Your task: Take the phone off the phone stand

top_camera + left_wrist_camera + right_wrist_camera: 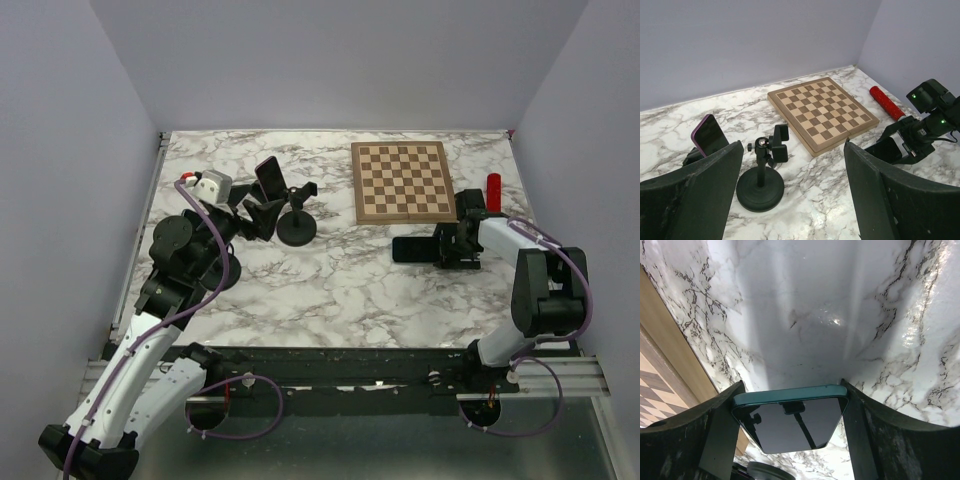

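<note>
The black phone stand (297,222) (760,181) stands on its round base left of centre, and its clamp (780,143) holds nothing. My right gripper (440,247) (791,390) is shut on a dark teal phone (410,248) (790,417), gripping it by its side edges low over the marble in front of the chessboard. The phone's glass reflects dark shapes. My left gripper (265,212) (794,148) is open beside the stand with nothing between its fingers. A second phone in a purple case (268,178) (710,135) leans upright on a dark support behind my left finger, its lower part hidden.
A wooden chessboard (402,180) (822,112) (655,370) lies at the back right. A red cylinder (493,190) (886,102) lies to the right of it, near the right arm. Grey walls enclose the marble table (330,290) on three sides.
</note>
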You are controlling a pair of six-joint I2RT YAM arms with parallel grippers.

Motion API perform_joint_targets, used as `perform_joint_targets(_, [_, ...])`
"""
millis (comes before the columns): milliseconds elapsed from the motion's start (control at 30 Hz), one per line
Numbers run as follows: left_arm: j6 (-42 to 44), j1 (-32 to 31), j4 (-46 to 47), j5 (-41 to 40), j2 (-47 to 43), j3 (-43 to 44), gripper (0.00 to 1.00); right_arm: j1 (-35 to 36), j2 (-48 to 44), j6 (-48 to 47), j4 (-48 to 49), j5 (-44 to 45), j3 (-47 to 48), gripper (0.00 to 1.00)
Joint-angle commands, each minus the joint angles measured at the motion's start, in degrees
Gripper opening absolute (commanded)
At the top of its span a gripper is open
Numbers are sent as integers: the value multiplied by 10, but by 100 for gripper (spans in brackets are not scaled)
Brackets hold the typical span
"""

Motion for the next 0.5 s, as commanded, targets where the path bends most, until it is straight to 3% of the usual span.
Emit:
perform_joint_targets(0, [-6, -3, 12, -22, -8, -7, 89, -4, 33, 5, 17, 22, -12, 62])
perform_joint_targets(267, [-6, -3, 12, -22, -3, -6, 89, -4, 32, 3, 22, 29, -20, 99])
perform_joint_targets(467, [-7, -3, 14, -19, 2, -8, 89, -4, 33, -4, 21, 19, -16, 100])
